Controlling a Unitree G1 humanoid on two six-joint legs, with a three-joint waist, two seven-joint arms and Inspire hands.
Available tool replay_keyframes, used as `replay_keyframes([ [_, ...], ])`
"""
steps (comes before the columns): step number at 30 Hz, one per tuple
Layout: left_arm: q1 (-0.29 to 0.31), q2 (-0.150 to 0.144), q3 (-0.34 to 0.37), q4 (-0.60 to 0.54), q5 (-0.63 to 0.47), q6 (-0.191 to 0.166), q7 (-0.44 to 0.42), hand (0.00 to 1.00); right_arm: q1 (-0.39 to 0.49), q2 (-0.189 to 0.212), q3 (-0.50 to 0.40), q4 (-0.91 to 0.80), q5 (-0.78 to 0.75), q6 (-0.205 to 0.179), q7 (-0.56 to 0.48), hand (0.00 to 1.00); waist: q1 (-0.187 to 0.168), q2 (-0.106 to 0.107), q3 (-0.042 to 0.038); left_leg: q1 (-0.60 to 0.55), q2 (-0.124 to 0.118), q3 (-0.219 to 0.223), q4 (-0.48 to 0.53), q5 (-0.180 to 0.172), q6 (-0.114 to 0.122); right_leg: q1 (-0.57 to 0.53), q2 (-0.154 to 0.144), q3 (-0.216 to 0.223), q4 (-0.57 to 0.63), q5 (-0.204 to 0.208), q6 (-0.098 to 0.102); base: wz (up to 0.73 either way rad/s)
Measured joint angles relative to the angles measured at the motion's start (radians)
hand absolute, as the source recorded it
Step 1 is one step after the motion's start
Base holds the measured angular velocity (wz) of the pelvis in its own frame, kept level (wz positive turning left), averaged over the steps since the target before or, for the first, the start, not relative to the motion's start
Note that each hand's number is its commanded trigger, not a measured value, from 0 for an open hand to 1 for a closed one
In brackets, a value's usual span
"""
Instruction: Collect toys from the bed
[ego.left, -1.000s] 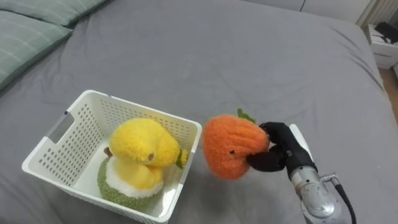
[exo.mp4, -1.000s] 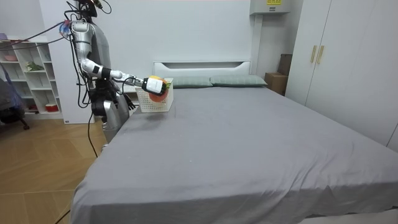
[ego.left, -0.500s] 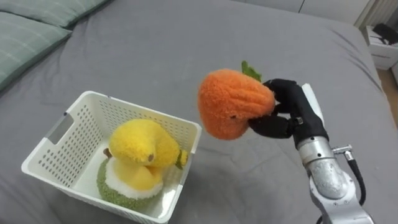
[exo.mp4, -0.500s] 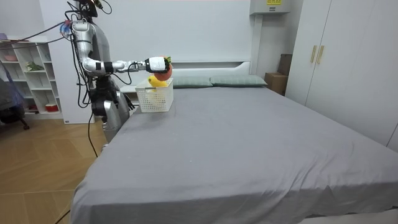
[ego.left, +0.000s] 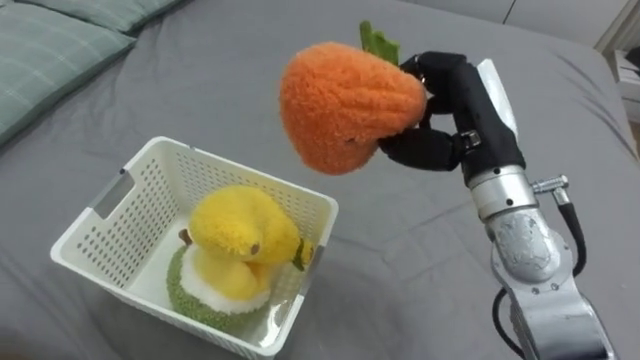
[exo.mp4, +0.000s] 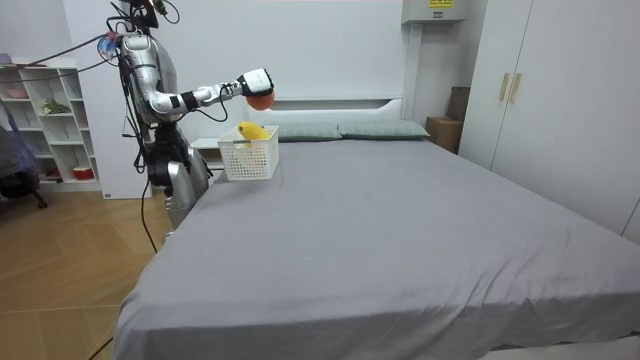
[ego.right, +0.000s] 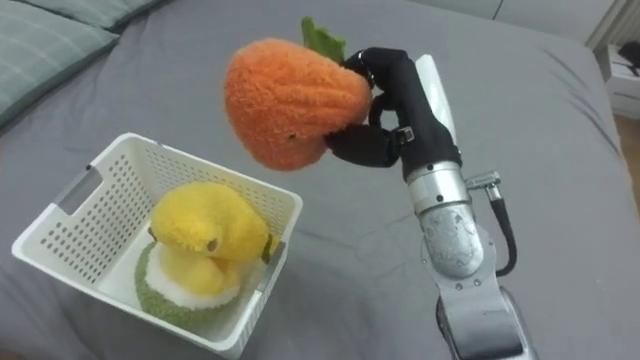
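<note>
My right hand (ego.left: 445, 110) (ego.right: 390, 105) is shut on an orange plush carrot (ego.left: 340, 105) (ego.right: 288, 100) with a green leaf top, holding it in the air just above and to the right of the white basket (ego.left: 110, 205) (ego.right: 70, 195). Inside the basket sit a yellow plush toy (ego.left: 245, 230) (ego.right: 205, 228) and under it a green and white plush (ego.left: 190, 290). In the room view I stand at the bed's head corner with the right arm raised, the carrot (exo.mp4: 260, 99) above the basket (exo.mp4: 248, 158).
The basket rests on the grey bed sheet (ego.left: 220, 90). Green striped pillows (ego.left: 50, 50) lie at the far left. A white nightstand (ego.left: 630, 75) stands beyond the bed's right edge. In the room view white shelves (exo.mp4: 45, 130) are behind me and wardrobes (exo.mp4: 540, 90) at the right.
My right hand has lifted the orange carrot from beside the basket up and leftward, toward the space over the basket's right edge. The basket and its toys stayed put.
</note>
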Motion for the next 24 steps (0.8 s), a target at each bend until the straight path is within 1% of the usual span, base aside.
replay_keyframes([
  [1, -0.001, 0.001, -0.001, 0.008, 0.0, 0.004, 0.0, 0.0, -0.003, 0.001, 0.009, 0.0, -0.001, 0.003, 0.0, 1.0, 0.0, 0.0, 0.0, 0.0, 0.0, -0.001, 0.0, 0.0, 0.0, 0.001, 0.0, -0.002, 0.0, 0.0, 0.0, 0.04],
  [3, 0.001, 0.001, -0.001, 0.01, 0.0, 0.02, -0.001, 0.0, -0.004, 0.013, 0.038, -0.029, -0.007, 0.027, 0.018, 1.0, 0.005, 0.0, 0.002, -0.001, 0.0, -0.002, 0.001, 0.0, 0.0, 0.001, 0.0, -0.003, 0.0, 0.0, 0.0, 0.0],
  [4, 0.001, 0.001, -0.001, 0.01, 0.0, 0.024, -0.001, 0.0, -0.006, 0.016, 0.047, -0.035, -0.009, 0.03, 0.023, 1.0, 0.006, 0.0, 0.0026, -0.001, 0.0, -0.002, 0.001, 0.0, 0.0, 0.001, 0.0, -0.003, 0.0, 0.0, 0.0, 0.0],
  [6, -0.001, 0.003, -0.001, 0.01, 0.002, 0.036, -0.002, 0.0, -0.019, 0.036, 0.072, -0.04, -0.01, 0.031, 0.04, 1.0, 0.009, 0.0, 0.0031, -0.001, 0.0, -0.003, 0.001, 0.0, 0.0, 0.001, 0.0, -0.002, 0.0, 0.0, 0.0, 0.0],
  [7, -0.001, 0.004, -0.001, 0.01, 0.004, 0.037, -0.002, 0.0, -0.024, 0.041, 0.088, -0.042, -0.01, 0.032, 0.043, 1.0, 0.017, -0.001, 0.0038, -0.001, 0.0, -0.003, 0.001, 0.0, 0.0, 0.001, 0.0, -0.002, 0.0, 0.0, 0.0, 0.0],
  [9, -0.005, 0.004, -0.004, 0.01, 0.013, 0.041, -0.002, 0.0, -0.03, 0.047, 0.103, -0.048, -0.005, 0.041, 0.053, 1.0, 0.032, -0.003, 0.0047, -0.002, 0.0, -0.003, 0.001, 0.0, 0.0, -0.001, 0.0, 0.002, 0.0, 0.0, 0.0, 0.0],
  [10, -0.01, 0.004, -0.013, 0.009, 0.013, 0.049, -0.002, 0.0, -0.042, 0.047, 0.114, -0.048, -0.003, 0.05, 0.058, 1.0, 0.037, -0.004, 0.0053, -0.005, -0.001, -0.005, 0.003, 0.0, 0.0, -0.002, 0.0, 0.001, 0.0, 0.0, 0.0, 0.0],
  [12, -0.02, 0.003, -0.022, 0.008, 0.016, 0.06, -0.006, 0.0, -0.067, 0.047, 0.131, -0.047, 0.0, 0.063, 0.07, 1.0, 0.037, -0.008, 0.0073, -0.009, -0.001, -0.012, 0.008, 0.0, 0.0, -0.003, -0.001, -0.007, 0.0, 0.0, 0.0, 0.09],
  [13, -0.023, 0.003, -0.023, 0.008, 0.019, 0.061, -0.007, 0.0, -0.072, 0.048, 0.132, -0.047, 0.0, 0.063, 0.075, 0.95, 0.038, -0.009, 0.0077, -0.011, -0.002, -0.014, 0.009, 0.0, 0.0, -0.003, -0.001, -0.008, 0.0, 0.0, 0.0, 0.13],
  [14, -0.028, 0.003, -0.023, 0.005, 0.02, 0.064, -0.007, 0.0, -0.083, 0.049, 0.138, -0.047, 0.001, 0.063, 0.078, 0.58, 0.04, -0.011, 0.0071, -0.015, -0.003, -0.019, 0.013, 0.0, 0.0, -0.003, -0.001, -0.01, 0.0, 0.0, 0.0, 0.13],
  [15, -0.034, 0.003, -0.023, 0.004, 0.02, 0.069, -0.008, 0.0, -0.092, 0.049, 0.145, -0.046, -0.001, 0.066, 0.08, 0.33, 0.04, -0.011, 0.007, -0.017, -0.003, -0.024, 0.014, 0.0, 0.0, -0.002, -0.001, -0.012, 0.0, 0.0, 0.0, 0.12],
  [16, -0.036, 0.003, -0.023, 0.003, 0.02, 0.073, -0.008, 0.0, -0.096, 0.05, 0.149, -0.046, -0.001, 0.07, 0.083, 0.25, 0.04, -0.011, 0.007, -0.017, -0.004, -0.026, 0.014, 0.0, 0.0, -0.002, -0.001, -0.012, 0.0, 0.0, 0.0, 0.08],
  [17, -0.037, 0.003, -0.023, 0.001, 0.02, 0.075, -0.008, 0.0, -0.102, 0.05, 0.161, -0.047, -0.001, 0.079, 0.086, 0.02, 0.041, -0.012, 0.0067, -0.017, -0.004, -0.027, 0.014, 0.0, 0.0, -0.002, -0.001, -0.013, 0.0, 0.0, 0.0, 0.04],
  [18, -0.037, 0.003, -0.023, -0.002, 0.021, 0.076, -0.008, 0.0, -0.103, 0.05, 0.173, -0.047, -0.001, 0.087, 0.091, 0.0, 0.042, -0.012, 0.0066, -0.018, -0.004, -0.029, 0.014, 0.0, 0.0, -0.002, -0.001, -0.014, 0.0, 0.0, 0.0, 0.04],
  [21, -0.038, 0.003, -0.022, -0.005, 0.043, 0.084, -0.008, 0.0, -0.103, 0.049, 0.195, -0.043, -0.021, 0.107, 0.109, 0.0, 0.047, -0.012, 0.0067, -0.02, -0.005, -0.032, 0.015, 0.0, 0.0, -0.001, -0.001, -0.023, 0.0, 0.0, 0.0, 0.03],
  [24, -0.037, 0.002, -0.023, -0.013, 0.043, 0.097, -0.008, 0.0, -0.103, 0.049, 0.21, -0.013, -0.038, 0.113, 0.112, 0.0, 0.059, -0.012, 0.007, -0.023, -0.005, -0.033, 0.015, 0.0, 0.0, -0.003, -0.002, -0.024, 0.0, 0.0, 0.0, 0.0],
])
